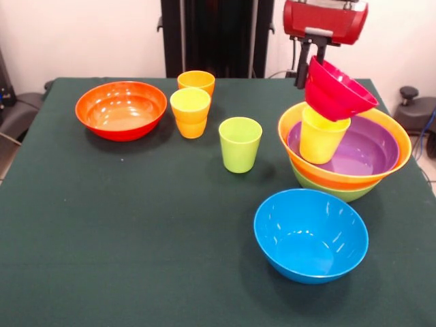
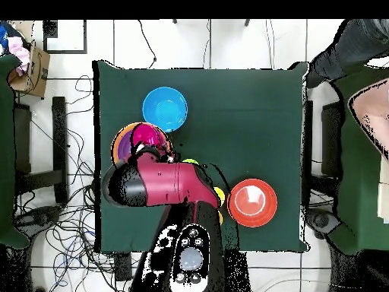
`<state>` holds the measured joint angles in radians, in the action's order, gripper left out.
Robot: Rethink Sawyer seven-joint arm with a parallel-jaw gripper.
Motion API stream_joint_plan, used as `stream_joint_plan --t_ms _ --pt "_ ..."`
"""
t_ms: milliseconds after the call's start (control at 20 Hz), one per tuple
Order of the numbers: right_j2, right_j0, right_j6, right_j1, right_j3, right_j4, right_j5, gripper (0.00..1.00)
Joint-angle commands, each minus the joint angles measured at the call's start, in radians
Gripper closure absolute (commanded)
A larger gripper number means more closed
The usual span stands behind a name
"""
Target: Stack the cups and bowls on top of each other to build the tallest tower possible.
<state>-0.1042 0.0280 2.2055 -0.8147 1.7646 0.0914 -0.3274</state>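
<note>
Front view: a dark green table (image 1: 136, 238) is seen before a white wall (image 1: 82, 34). The magenta bowl (image 1: 337, 90), tilted at two o'clock over the tower (image 1: 344, 160), is clamped by the gripper (image 1: 308, 63).

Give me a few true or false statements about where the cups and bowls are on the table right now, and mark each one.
1. The glossy blue plastic bowl stands alone and empty. True.
2. The lime green plastic cup sits inside the purple plastic bowl. False: it stands apart on the green table; a yellow plastic cup is in the purple bowl.
3. The small magenta-red plastic bowl sits tilted on the yellow cup. True.
4. The red-orange plastic bowl holds two cups. False: it is empty.
</note>
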Motion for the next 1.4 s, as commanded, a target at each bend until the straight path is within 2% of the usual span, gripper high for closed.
stream_joint_plan --t_ms 50,1000,1400 --pt "0.13 -0.02 0.102 0.035 0.086 -0.035 0.04 1.0" --pt "0.127 -0.014 0.09 0.048 0.116 -0.025 0.035 1.0" --pt "0.106 -0.013 0.097 0.067 0.136 -0.006 0.075 1.0"
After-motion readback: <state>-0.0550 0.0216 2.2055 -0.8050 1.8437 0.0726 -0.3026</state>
